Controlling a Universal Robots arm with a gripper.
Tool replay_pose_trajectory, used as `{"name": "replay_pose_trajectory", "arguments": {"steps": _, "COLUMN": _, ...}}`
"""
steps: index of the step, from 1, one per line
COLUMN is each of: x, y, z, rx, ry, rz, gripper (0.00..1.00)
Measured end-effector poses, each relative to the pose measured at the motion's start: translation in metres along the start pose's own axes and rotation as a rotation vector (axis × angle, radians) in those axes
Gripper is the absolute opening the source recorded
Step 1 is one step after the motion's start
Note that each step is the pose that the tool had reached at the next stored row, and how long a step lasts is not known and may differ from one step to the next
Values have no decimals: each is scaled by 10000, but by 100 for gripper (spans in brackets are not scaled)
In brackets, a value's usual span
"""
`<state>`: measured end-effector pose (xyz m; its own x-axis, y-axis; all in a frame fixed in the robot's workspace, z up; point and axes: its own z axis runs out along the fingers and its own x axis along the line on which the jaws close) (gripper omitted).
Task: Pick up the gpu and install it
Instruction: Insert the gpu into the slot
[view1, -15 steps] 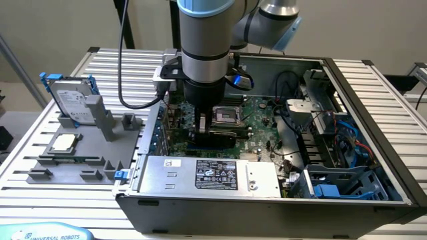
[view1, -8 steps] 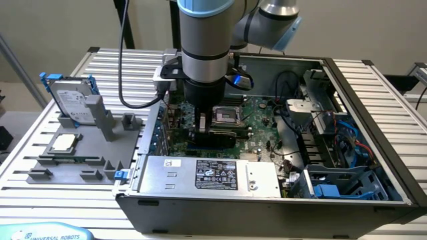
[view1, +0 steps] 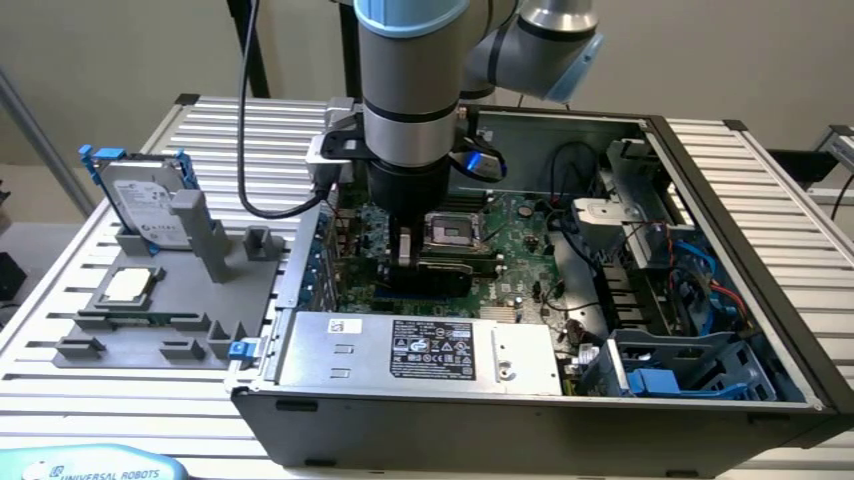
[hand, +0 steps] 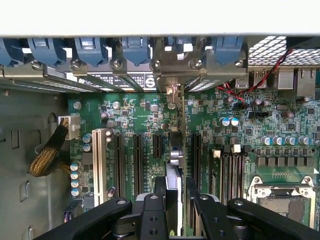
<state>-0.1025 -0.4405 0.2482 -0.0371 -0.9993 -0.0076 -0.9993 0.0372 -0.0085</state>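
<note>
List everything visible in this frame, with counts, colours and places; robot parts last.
gpu: one, seen edge-on, held upright over the motherboard slots between the gripper fingers.
computer case: one, grey, open, lying on the table.
motherboard: one, green, inside the case.
CPU socket: one, silver and black, on the motherboard.
power supply: one, silver with a black label, along the case's near side.
hard drive: one, silver with blue rails, standing in the grey fixture.
CPU chip: one, silver, lying on the fixture.
fixture: one, grey, on the exterior view's left.
table: one, ribbed aluminium.
arm: one, silver and blue, reaching into the case.
gripper: one, black, shut on the gpu.
</note>
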Motion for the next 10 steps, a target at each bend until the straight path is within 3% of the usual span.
{"name": "replay_pose_trajectory", "arguments": {"steps": 10, "x": 1, "y": 9, "z": 22, "rx": -1, "ry": 5, "rz": 1, "gripper": 27}}
